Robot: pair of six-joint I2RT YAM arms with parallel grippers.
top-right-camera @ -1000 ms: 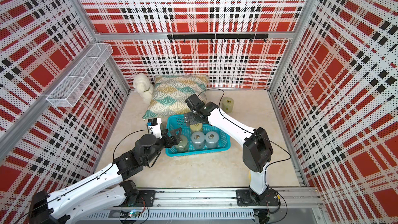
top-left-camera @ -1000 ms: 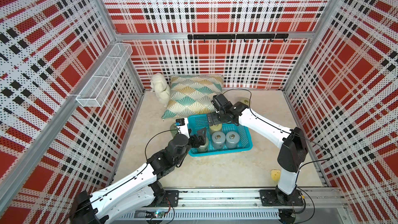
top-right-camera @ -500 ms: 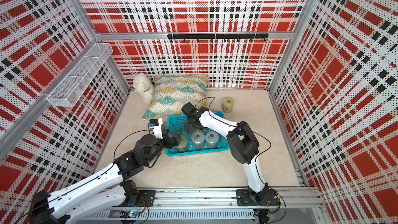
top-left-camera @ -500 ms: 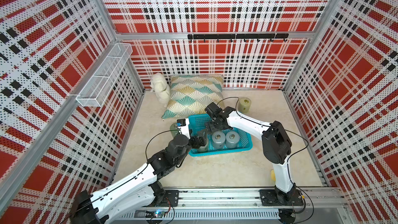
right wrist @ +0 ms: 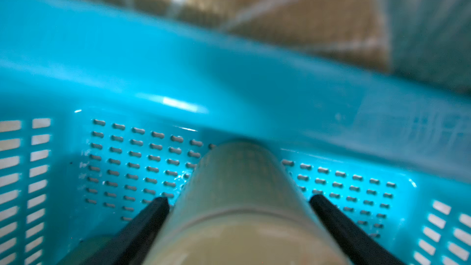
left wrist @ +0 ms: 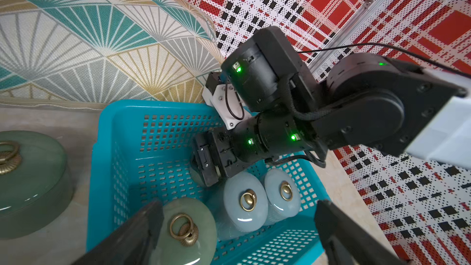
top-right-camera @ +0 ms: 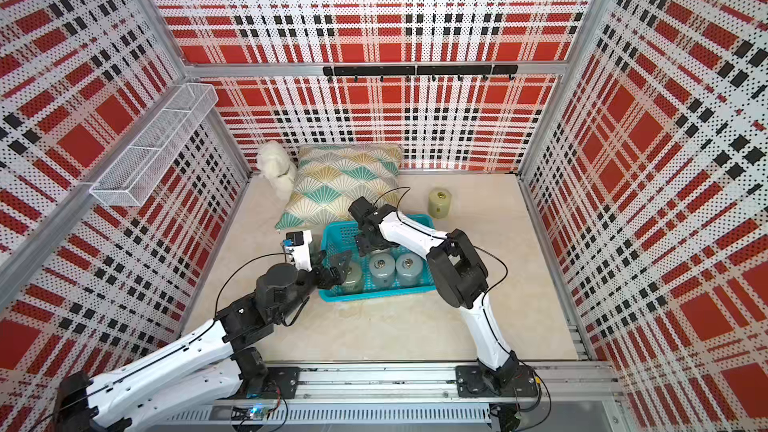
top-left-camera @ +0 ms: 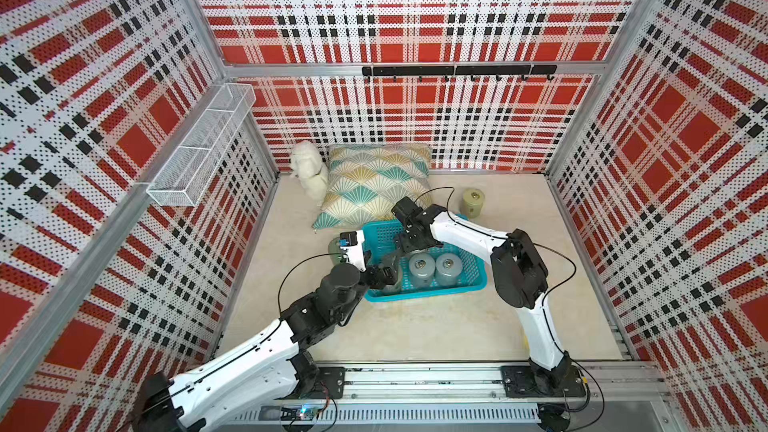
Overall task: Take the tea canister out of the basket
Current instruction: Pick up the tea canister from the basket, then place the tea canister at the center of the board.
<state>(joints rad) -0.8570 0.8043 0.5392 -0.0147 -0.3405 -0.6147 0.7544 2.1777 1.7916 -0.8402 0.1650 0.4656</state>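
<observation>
Since the job is getting a tea canister out of a basket, the layout makes sense if you go big to small. A beige counter (top-left-camera: 415, 334) carries everything. A fan-pattern pillow (top-left-camera: 374, 184) lies at the back, and the turquoise basket (top-left-camera: 432, 291) sits just in front of it.

Both arms reach in from opposite ends, I'd guess so they don't crowd each other. Down in the far row, the right tool (right wrist: 238, 200) has its fingers spread to either side of a cream canister (right wrist: 237, 172). One finger looks right up against it and the other shows a sliver of gap, so I'd call that straddling, not pinching yet. The fingers reach past the lid and down the body, probably because a grab on the lid alone would just pull it off.

Over the near corner the left tool (left wrist: 238, 203) hangs wide open, one finger beside a green canister (left wrist: 183, 228), holding nothing. Next to that one stand two pale blue canisters (top-left-camera: 422, 268), touching each other.

Two more are out on the counter: an olive canister (top-left-camera: 472, 202) near the back and a dark jade canister (left wrist: 30, 179) just outside the basket's end.
</observation>
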